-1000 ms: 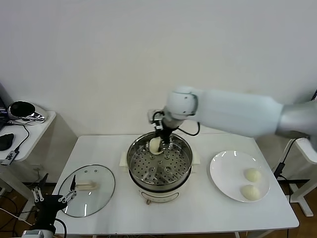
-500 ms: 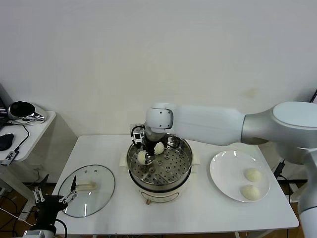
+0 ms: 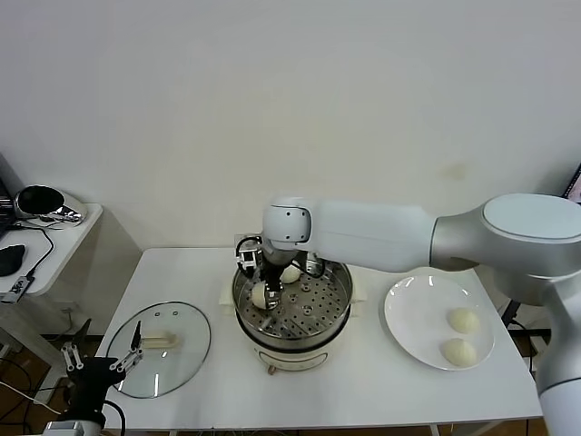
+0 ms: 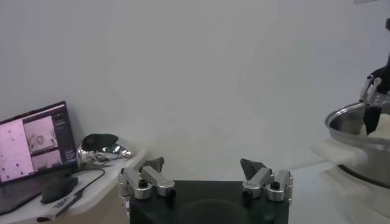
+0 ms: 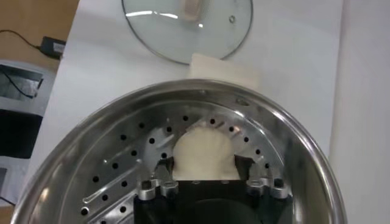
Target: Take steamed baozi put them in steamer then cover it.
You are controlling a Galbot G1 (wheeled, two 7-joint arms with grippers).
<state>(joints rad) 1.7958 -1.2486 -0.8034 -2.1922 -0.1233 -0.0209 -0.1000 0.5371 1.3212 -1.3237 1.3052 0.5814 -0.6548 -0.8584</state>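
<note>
The steamer (image 3: 341,300) stands mid-table, uncovered. My right gripper (image 3: 264,288) reaches into its left side and is letting go of a steamed baozi (image 3: 259,293), low over the perforated tray. In the right wrist view the bun (image 5: 204,149) sits between the gripper's (image 5: 205,164) two fingers above the tray (image 5: 122,158). A second baozi (image 3: 290,272) lies at the back of the tray. Two more baozi (image 3: 463,320) (image 3: 459,351) lie on the white plate (image 3: 413,313) at the right. The cover (image 3: 163,348) lies flat on the table left of the steamer. My left gripper (image 3: 100,363) is parked open off the table's front-left corner.
A side table (image 3: 54,241) at the far left holds a laptop (image 4: 33,143), a mouse and a shiny object (image 3: 41,202). The left wrist view shows the steamer's rim (image 4: 356,122) off to one side. The cover also shows in the right wrist view (image 5: 183,24).
My right gripper has moved from the back of the steamer to its left side and lower, carrying the baozi. The left arm has not moved.
</note>
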